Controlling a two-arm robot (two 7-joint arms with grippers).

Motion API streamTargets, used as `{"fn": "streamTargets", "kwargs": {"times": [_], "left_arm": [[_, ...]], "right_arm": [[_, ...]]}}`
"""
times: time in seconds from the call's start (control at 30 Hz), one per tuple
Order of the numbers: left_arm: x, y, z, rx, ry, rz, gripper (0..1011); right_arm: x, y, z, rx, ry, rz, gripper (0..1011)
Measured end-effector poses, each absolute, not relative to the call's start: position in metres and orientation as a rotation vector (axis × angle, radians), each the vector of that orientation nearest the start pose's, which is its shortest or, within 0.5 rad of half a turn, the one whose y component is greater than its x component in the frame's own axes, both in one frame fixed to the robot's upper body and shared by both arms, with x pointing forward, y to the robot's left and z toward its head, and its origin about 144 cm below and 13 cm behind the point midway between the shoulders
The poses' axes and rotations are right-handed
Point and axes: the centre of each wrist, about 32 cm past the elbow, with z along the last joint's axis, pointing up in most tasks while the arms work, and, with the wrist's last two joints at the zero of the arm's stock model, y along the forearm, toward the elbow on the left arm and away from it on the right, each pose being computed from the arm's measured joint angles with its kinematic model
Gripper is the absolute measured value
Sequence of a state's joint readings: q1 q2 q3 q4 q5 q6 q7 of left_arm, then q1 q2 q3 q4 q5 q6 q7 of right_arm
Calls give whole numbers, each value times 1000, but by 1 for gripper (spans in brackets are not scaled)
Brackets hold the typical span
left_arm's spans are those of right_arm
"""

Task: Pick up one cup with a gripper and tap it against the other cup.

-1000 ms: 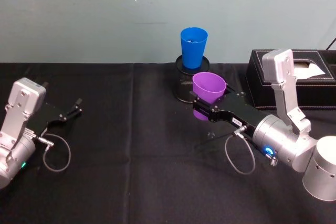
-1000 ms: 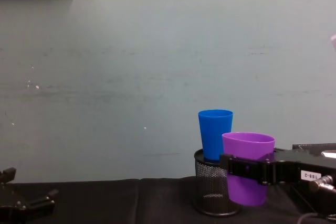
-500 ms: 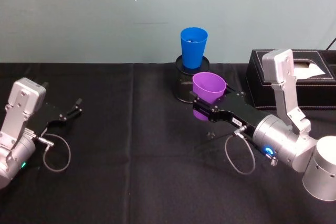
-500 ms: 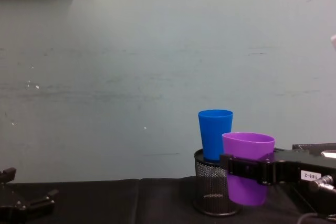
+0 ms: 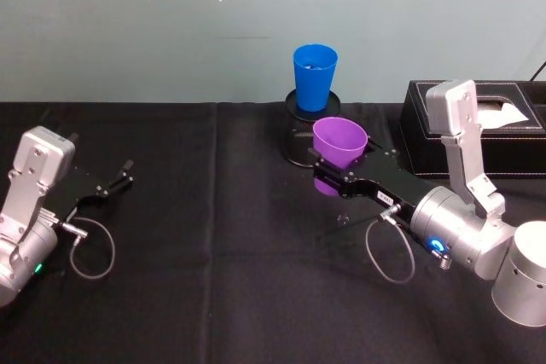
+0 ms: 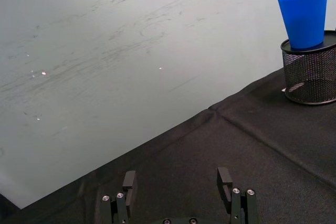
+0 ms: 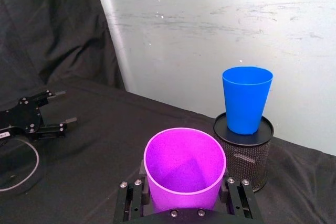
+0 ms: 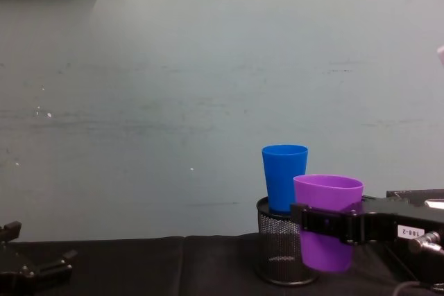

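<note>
My right gripper (image 5: 334,171) is shut on the purple cup (image 5: 338,154), holding it upright off the black cloth; its fingers clamp the cup's sides (image 7: 185,169) (image 8: 327,221). The blue cup (image 5: 314,78) (image 7: 246,99) (image 8: 284,177) stands upright on top of a black mesh pen holder (image 5: 302,135), just behind and left of the purple one, a small gap between them. My left gripper (image 5: 114,182) rests open and empty at the far left, seen from its own wrist (image 6: 177,184).
A black tissue box (image 5: 478,125) stands at the back right, close behind my right arm. The black mesh pen holder (image 8: 277,251) carries the blue cup. A pale wall runs along the table's back edge.
The purple cup in my right gripper has stayed in the same place. The left arm has not moved.
</note>
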State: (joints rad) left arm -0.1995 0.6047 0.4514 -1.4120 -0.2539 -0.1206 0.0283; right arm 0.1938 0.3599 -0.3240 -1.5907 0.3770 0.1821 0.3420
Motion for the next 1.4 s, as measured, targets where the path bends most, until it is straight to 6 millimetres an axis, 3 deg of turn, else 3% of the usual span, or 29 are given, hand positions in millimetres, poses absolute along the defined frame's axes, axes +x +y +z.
{"fn": "streamTargets", "kwargs": {"times": [1.4], "left_arm": [[489,310,1140,304,-285,1248,1000]], "right_arm": [[497,-232,1194,-84,50,-920,716]]}}
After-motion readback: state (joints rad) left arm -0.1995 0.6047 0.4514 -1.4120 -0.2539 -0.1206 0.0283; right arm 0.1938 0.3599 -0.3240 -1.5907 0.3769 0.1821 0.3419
